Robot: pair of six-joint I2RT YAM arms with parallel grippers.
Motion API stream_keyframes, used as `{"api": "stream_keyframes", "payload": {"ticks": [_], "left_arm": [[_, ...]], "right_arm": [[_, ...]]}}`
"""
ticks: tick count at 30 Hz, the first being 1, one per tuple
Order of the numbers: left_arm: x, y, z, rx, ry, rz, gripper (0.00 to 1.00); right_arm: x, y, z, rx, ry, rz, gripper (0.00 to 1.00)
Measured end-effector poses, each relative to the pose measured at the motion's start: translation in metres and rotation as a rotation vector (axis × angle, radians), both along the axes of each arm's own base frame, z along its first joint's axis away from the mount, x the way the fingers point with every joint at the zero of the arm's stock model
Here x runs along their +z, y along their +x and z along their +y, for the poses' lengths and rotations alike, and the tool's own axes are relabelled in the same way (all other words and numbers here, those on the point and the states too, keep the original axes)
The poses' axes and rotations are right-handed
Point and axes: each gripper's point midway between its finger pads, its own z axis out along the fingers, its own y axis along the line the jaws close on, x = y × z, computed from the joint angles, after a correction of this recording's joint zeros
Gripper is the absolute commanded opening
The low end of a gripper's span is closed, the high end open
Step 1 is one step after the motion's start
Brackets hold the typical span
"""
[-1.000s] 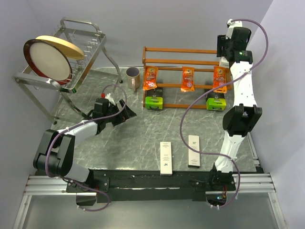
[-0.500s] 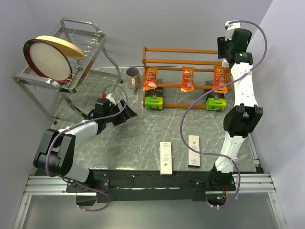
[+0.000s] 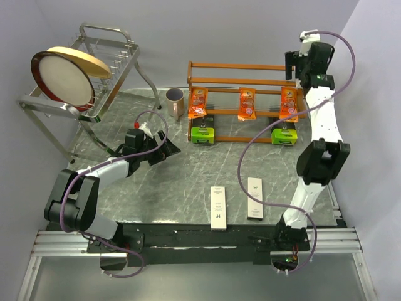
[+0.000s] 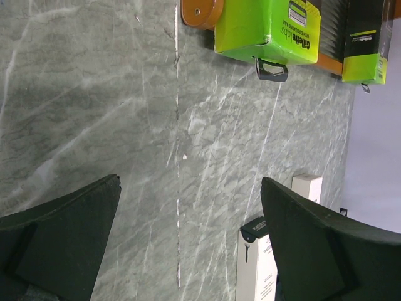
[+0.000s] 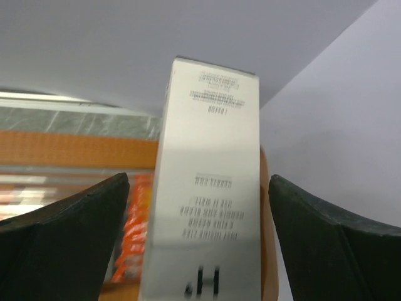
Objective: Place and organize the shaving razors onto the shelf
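Right wrist: right end effector open by white razor box; left end effector open, empty.

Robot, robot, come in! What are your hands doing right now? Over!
Right hand high by orange-brown wooden shelf, long white razor box between fingers, not gripped. Left hand open, empty, low over table. Two white boxes waiting. Nothing blocking.

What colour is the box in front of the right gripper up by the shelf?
White with dark print, an H logo at its near end. The box shows best in the right wrist view.
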Motion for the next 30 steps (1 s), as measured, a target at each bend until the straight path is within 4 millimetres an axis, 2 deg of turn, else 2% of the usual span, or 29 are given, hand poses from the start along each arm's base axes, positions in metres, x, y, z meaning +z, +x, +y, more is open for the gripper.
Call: {"api": "stream_keyframes", "payload": {"ticks": [2, 4, 6, 9, 10, 12, 14, 16, 19, 21, 22, 24, 26, 28, 30], "left_arm": [[0.0, 0.0, -0.001, -0.002, -0.001, -0.003, 0.99], [0.001, 0.0, -0.003, -0.007, -0.001, -0.006, 0.99], [0.003, 0.0, -0.006, -0.015, -0.003, -0.012, 1.0], [0.009, 0.003, -0.013, -0.033, -0.004, -0.028, 1.0], [0.011, 0.005, -0.015, -0.039, -0.004, -0.036, 0.99], [0.018, 0.007, -0.021, -0.058, -0.002, -0.058, 1.0], [0.023, 0.009, -0.025, -0.073, 0.001, -0.08, 1.0], [0.027, 0.01, -0.028, -0.086, 0.006, -0.097, 1.0], [0.027, 0.009, -0.029, -0.094, 0.012, -0.102, 1.0], [0.028, 0.007, -0.028, -0.095, 0.014, -0.106, 0.99], [0.029, 0.006, -0.027, -0.096, 0.016, -0.109, 0.99], [0.03, 0.002, -0.024, -0.095, 0.025, -0.113, 0.99], [0.033, -0.001, -0.019, -0.082, 0.046, -0.117, 0.99], [0.035, 0.0, -0.013, -0.06, 0.07, -0.125, 0.99], [0.036, -0.001, -0.003, -0.029, 0.101, -0.127, 1.0]], "right_arm": [[0.006, -0.012, 0.007, 0.008, 0.036, -0.023, 1.0], [0.025, -0.023, 0.013, 0.012, 0.063, -0.073, 1.0], [0.064, -0.037, 0.023, 0.019, 0.086, -0.171, 1.0], [0.135, -0.069, 0.043, 0.052, 0.104, -0.35, 1.0], [0.163, -0.087, 0.054, 0.075, 0.109, -0.422, 1.0], [0.203, -0.123, 0.072, 0.122, 0.113, -0.526, 1.0], [0.222, -0.155, 0.093, 0.183, 0.125, -0.577, 1.0], [0.221, -0.183, 0.116, 0.254, 0.141, -0.586, 1.0], [0.159, -0.215, 0.166, 0.402, 0.183, -0.437, 1.0], [0.105, -0.238, 0.203, 0.51, 0.217, -0.298, 1.0], [0.071, -0.252, 0.227, 0.581, 0.237, -0.205, 1.0], [0.021, -0.273, 0.255, 0.657, 0.263, -0.056, 1.0], [-0.041, -0.298, 0.288, 0.731, 0.29, 0.156, 1.0], [-0.089, -0.323, 0.31, 0.767, 0.31, 0.335, 1.0], [-0.124, -0.35, 0.324, 0.784, 0.32, 0.479, 1.0]]}}
